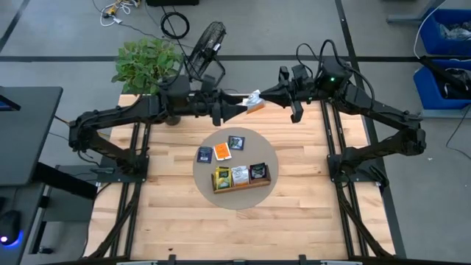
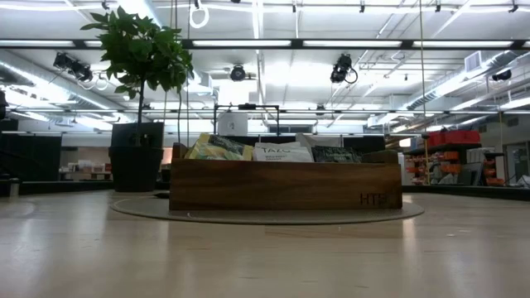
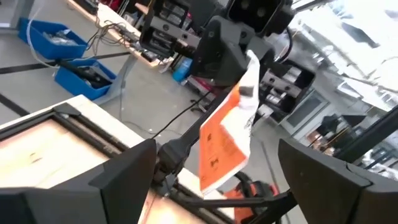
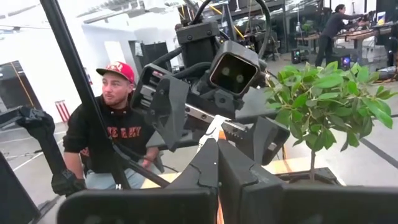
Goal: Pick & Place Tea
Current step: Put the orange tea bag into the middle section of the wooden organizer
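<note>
- Landmark: wooden tray (image 1: 241, 182) on a round mat (image 1: 235, 140) at the middle of the bench (image 1: 176, 213).
- Left end effector (image 1: 234, 110): raised above the bench, beyond the tray on the plant side. Its fingers (image 3: 124, 180) stand wide apart, one on each side of an orange-and-white packet (image 3: 225, 140), not pressing it.
- Right end effector (image 1: 266, 99): tip to tip with the left one, beyond the tray. Its fingers (image 4: 208, 171) are closed on that packet, which shows between the two tips in the high view (image 1: 254, 103).
- Tray contents: three packets standing upright, yellow (image 1: 221, 177), white (image 1: 240, 175) and dark (image 1: 257, 172), one per compartment.
- Loose packets on the mat, just beyond the tray: dark blue (image 1: 204, 155), orange (image 1: 221, 152), another dark blue (image 1: 235, 142).
- Plant (image 1: 147, 62): at the bench's far corner on the left arm's side.
- Person (image 4: 112, 134) in a red cap: seated beyond the bench, in the right wrist view.
</note>
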You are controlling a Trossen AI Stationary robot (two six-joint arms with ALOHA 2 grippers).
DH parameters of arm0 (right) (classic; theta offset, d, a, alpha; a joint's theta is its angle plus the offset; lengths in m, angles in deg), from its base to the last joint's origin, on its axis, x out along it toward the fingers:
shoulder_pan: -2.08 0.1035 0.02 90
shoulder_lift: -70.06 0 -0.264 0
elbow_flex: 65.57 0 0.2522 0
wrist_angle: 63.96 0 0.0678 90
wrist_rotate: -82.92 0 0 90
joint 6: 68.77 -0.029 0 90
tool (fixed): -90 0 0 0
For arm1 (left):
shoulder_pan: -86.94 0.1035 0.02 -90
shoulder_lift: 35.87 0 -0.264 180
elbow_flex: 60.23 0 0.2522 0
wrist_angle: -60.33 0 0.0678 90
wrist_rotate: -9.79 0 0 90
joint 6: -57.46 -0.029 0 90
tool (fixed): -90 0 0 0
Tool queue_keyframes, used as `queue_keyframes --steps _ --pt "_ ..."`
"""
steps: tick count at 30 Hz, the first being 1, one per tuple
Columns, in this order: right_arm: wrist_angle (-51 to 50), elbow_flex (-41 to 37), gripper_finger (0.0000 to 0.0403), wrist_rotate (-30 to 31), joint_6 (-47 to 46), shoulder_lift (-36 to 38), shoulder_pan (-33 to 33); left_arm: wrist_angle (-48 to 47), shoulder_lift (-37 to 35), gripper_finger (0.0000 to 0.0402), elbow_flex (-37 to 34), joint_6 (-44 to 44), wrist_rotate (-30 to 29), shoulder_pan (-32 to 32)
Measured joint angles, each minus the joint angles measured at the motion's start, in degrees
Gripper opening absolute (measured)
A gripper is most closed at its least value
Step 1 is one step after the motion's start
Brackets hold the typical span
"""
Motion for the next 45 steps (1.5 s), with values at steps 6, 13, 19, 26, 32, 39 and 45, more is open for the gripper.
queue_keyframes --steps 6,13,19,26,32,39,45 --pt "0.2 0.0 0.0 0.9 0.0 -0.4 1.4 3.3 0.5 0.0344 0.0 0.7 1.3 0.0" --pt "1.8 0.0 0.0 2.3 0.0 -0.8 1.6 4.2 0.9 0.032 0.0 0.7 4.8 -0.1" --pt "1.5 0.0 0.0 2.6 0.0 -0.9 1.6 5.4 0.9 0.0272 0.0 0.7 4.7 0.0" --pt "1.3 0.0 0.0 2.6 -0.1 -0.9 1.6 7.4 0.8 0.0194 0.0 -1.3 4.7 -0.1" --pt "1.3 0.0 0.0 2.6 -0.1 -0.9 1.6 7.4 0.8 0.0126 0.0 -1.3 4.5 0.0" --pt "1.1 0.0 0.0 3.9 0.1 -0.9 1.6 7.4 0.8 0.0055 0.0 -2.8 4.5 0.0" --pt "0.8 0.0 0.0 4.2 0.2 -0.9 1.6 6.8 0.8 0.0007 0.0 -4.7 1.7 0.0"
